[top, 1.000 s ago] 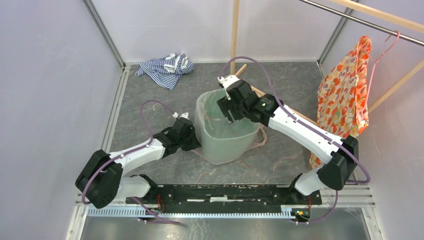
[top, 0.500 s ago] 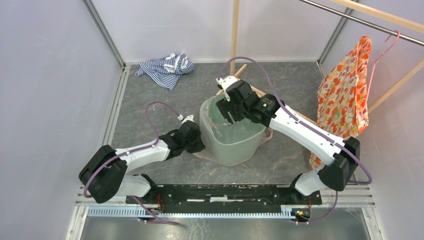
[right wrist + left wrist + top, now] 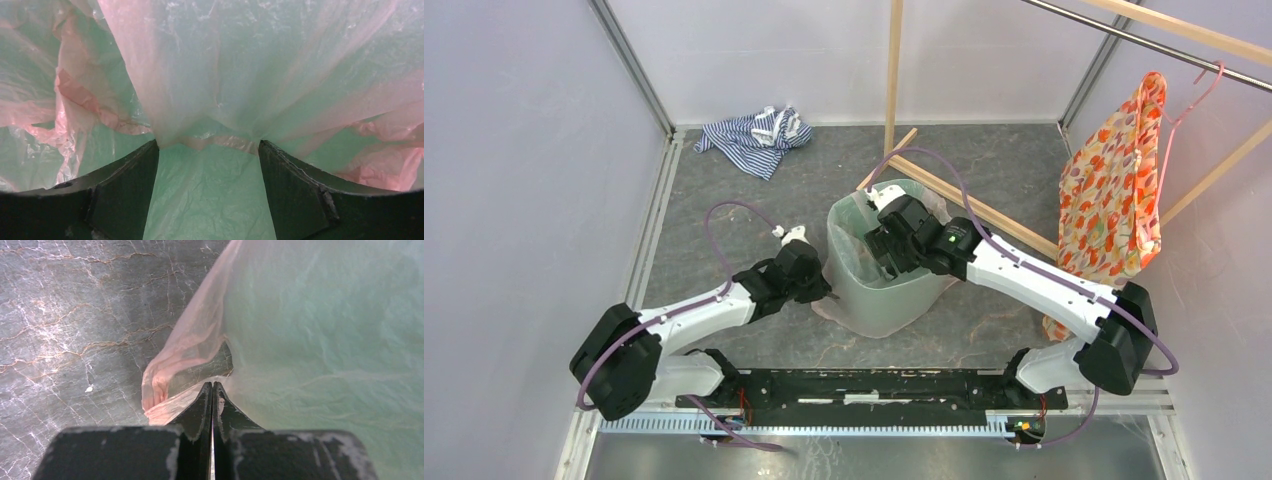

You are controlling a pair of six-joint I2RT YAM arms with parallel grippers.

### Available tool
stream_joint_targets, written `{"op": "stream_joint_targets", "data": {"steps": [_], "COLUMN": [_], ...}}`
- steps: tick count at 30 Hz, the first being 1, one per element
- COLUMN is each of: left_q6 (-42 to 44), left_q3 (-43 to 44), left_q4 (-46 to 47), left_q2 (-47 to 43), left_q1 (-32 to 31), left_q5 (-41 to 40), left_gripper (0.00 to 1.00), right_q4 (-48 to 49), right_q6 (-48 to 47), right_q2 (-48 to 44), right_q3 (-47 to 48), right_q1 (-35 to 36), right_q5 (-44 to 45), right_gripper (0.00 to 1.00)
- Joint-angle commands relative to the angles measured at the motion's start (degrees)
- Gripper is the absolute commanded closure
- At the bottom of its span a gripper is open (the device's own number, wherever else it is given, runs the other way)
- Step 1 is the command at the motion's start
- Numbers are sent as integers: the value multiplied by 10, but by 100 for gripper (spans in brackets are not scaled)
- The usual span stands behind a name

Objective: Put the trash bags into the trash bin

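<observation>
Grey marbled floor (image 3: 724,200) | trash bin (image 3: 894,300) centre, trash bag (image 3: 185,350) draped inside | left gripper (image 3: 213,385) pinched tight on bag's near-left edge | right gripper (image 3: 207,143) spread wide inside bin, gripping nothing

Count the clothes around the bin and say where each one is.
2: a striped cloth crumpled on the grey surface at the far left, and an orange floral garment hanging at the right edge.
</observation>
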Motion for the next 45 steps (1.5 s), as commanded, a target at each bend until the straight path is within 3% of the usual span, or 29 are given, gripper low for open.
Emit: {"op": "stream_joint_targets", "data": {"steps": [1,45], "left_q6": [10,13], "left_q3": [17,18], "left_q4": [7,-1], "left_q2": [-4,12], "left_q1": [-2,-1], "left_q5": [-14,-8], "left_gripper": [98,98], "right_q4": [32,135], "right_q6": [20,-11], "right_q2": [-18,74], "right_q3": [-5,-86], "right_q1": [-1,-2], "right_q5": [17,62], "right_gripper": [21,21]}}
